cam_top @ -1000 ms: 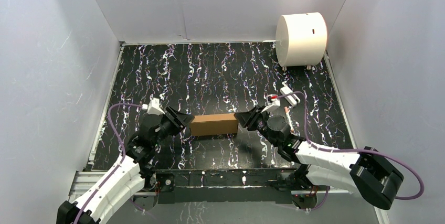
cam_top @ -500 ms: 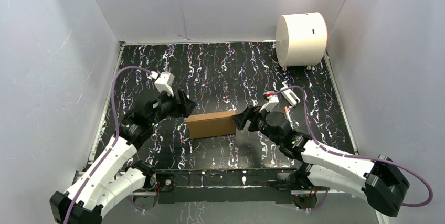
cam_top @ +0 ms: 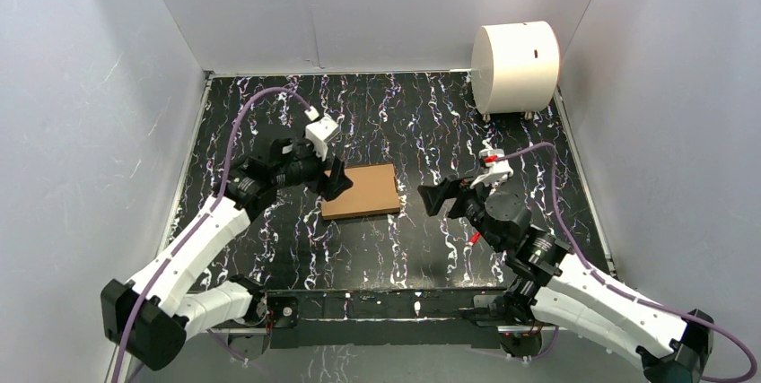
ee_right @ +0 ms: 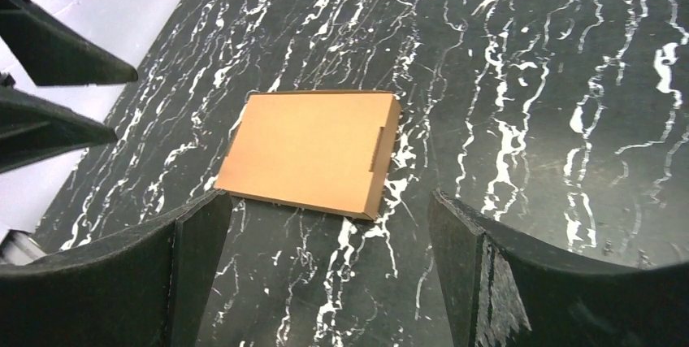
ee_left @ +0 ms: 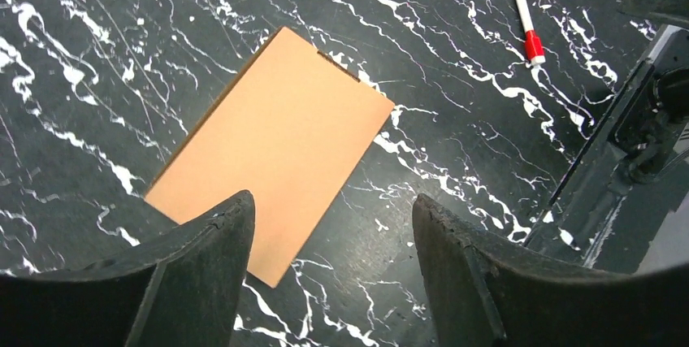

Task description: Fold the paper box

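On the middle of the black, white-streaked desk (cam_top: pixel 377 123) lies the paper box (cam_top: pixel 361 192), a plain brown cardboard rectangle resting flat on its broad face. It sits slightly turned against the desk's edges. From the right wrist view it shows a low side wall along its near edge and a narrow slot running beside its right-hand edge (ee_right: pixel 309 152). The left wrist view shows a smooth top face with a small notch at the far edge (ee_left: pixel 272 148).

The left tool (cam_top: pixel 336 178) is at the box's left end with its jaws spread and nothing between them. In its own camera one finger (ee_left: pixel 195 274) covers the box's near corner, but it does not touch it. The right tool (cam_top: pixel 434 196) is released too, jaws wide, pointing at the box's right end but clearly apart from it, with bare desk between.

A red-capped marker (ee_left: pixel 526 20) lies on the desk to the right of the box, well apart from it. A large white cylinder (cam_top: pixel 515 54) stands in the far right corner. Nothing lies on the box.
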`<state>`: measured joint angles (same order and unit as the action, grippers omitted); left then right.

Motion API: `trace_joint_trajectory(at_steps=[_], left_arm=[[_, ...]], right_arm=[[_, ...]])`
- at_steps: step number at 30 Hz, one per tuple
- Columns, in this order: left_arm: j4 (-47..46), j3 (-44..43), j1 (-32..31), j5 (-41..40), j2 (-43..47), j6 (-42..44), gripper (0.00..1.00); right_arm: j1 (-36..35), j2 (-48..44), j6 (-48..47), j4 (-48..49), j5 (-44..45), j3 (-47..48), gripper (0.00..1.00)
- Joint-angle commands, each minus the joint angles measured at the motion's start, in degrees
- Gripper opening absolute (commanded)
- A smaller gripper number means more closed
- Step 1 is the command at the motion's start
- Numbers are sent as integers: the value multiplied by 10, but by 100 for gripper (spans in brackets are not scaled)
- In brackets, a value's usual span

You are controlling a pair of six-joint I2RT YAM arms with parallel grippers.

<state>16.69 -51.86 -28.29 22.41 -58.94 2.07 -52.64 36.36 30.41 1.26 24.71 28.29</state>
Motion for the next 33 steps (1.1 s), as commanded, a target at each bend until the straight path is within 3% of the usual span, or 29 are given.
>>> trace_joint_trajectory(at_steps=[1, 6, 10, 14, 18, 23, 28, 33], left_arm=[[8, -57, -4, 17, -59, 69, 69], [-8, -71, -1, -74, -130, 12, 72], [-13, -91, 33, -46, -201, -15, 76], [39, -150, 99, -43, -265, -100, 75], [-32, -72, 142, -16, -243, -182, 75], [-30, -26, 151, -9, -241, -203, 74], [-43, 25, 171, -79, -151, -214, 79], [-28, 52, 182, -180, -29, -218, 91]], right_arm=[[-3, -41, -46, -37, 26, 16, 98], [-3, -19, -91, -44, -24, 24, 98], [-2, 46, -119, -45, -82, 42, 98], [-3, 127, -112, -47, -111, 72, 98], [0, 216, -99, -48, -104, 112, 98], [24, 273, -90, -73, -61, 144, 98], [131, 253, -96, -108, -63, 145, 98], [240, 199, -125, -169, -43, 163, 98]])
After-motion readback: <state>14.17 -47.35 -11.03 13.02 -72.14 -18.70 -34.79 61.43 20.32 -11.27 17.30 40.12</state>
